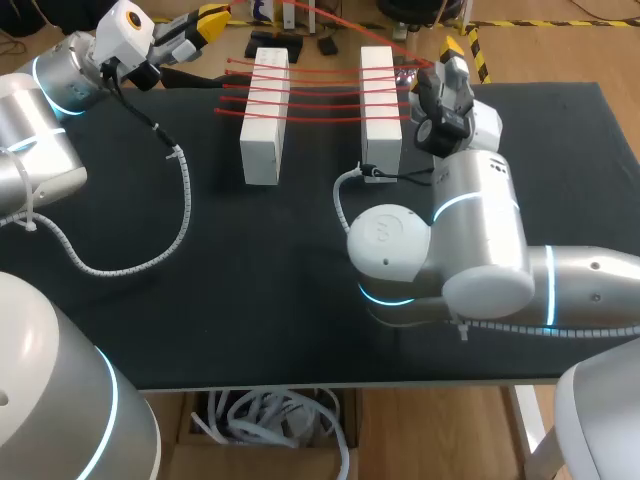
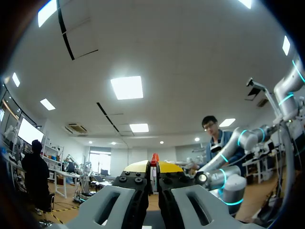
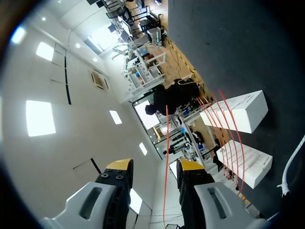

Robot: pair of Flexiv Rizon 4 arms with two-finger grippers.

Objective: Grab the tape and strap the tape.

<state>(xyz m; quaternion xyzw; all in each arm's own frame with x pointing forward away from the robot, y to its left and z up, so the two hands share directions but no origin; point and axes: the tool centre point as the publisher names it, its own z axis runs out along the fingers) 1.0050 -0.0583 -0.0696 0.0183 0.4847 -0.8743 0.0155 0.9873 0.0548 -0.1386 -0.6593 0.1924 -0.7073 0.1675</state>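
Two white blocks (image 1: 265, 115) (image 1: 380, 110) stand on the black table (image 1: 200, 320), with several red tape strands (image 1: 320, 90) stretched across them. My left gripper (image 1: 213, 18) hangs past the far left edge, shut on the red tape end (image 2: 154, 159), which shows between its yellow tips (image 2: 153, 167). One loose strand (image 1: 350, 32) runs from there to my right gripper (image 1: 450, 55) beside the right block. In the right wrist view that strand (image 3: 167, 157) passes between the open fingers of the right gripper (image 3: 155, 168), touching neither. The blocks (image 3: 243, 112) lie off to the side.
My right arm's big white body (image 1: 470, 250) covers the table's middle right. A white cable (image 1: 345, 195) loops beside the right block, and the left arm's ribbed hose (image 1: 180, 200) hangs over the table's left part.
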